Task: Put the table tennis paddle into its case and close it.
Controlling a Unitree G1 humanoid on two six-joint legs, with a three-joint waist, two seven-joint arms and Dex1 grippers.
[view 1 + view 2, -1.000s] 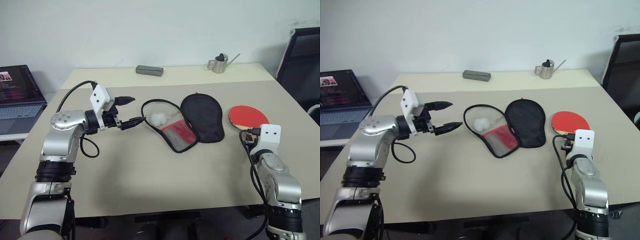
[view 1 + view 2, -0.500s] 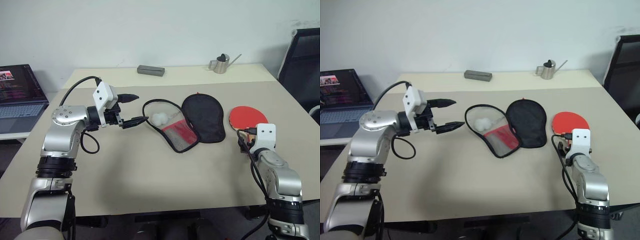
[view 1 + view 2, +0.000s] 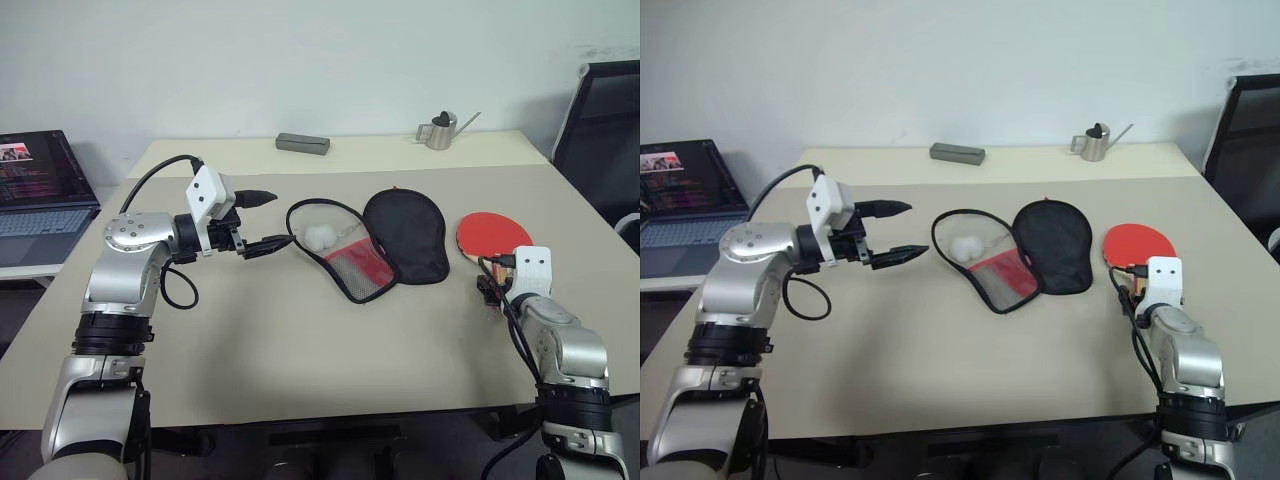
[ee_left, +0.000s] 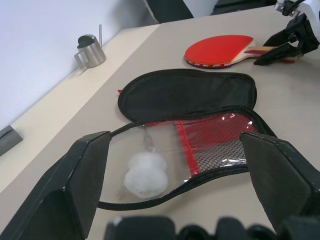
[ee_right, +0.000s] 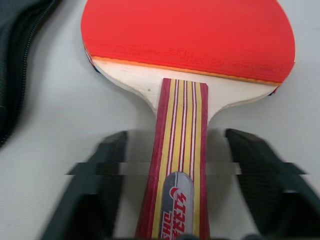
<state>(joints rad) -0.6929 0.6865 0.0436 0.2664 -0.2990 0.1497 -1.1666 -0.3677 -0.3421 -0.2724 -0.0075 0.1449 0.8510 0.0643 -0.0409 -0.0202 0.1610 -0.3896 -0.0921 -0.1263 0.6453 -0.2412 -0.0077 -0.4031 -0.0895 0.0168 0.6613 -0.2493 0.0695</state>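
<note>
The table tennis paddle (image 3: pixel 495 232) lies flat on the right of the table, red face up, its striped handle (image 5: pixel 180 165) pointing at me. My right gripper (image 5: pixel 181 170) is open and straddles that handle, with a gap on each side. The case (image 3: pixel 405 235) lies unzipped and spread open at mid-table. Its black flap is toward the paddle, and its mesh and red half (image 3: pixel 350 262) holds the white pom-pom (image 3: pixel 320 236). Left of the case, my left gripper (image 3: pixel 280 218) hovers wide open and empty, pointing at the case's rim.
A small metal watering can (image 3: pixel 437 128) and a grey box (image 3: pixel 302 143) stand near the table's far edge. An open laptop (image 3: pixel 35 190) sits on a lower surface at the left. A black chair (image 3: pixel 605 130) stands beyond the right corner.
My right gripper has edged slightly forward and down along the paddle's handle. The left gripper, the case and the paddle have stayed where they were.
</note>
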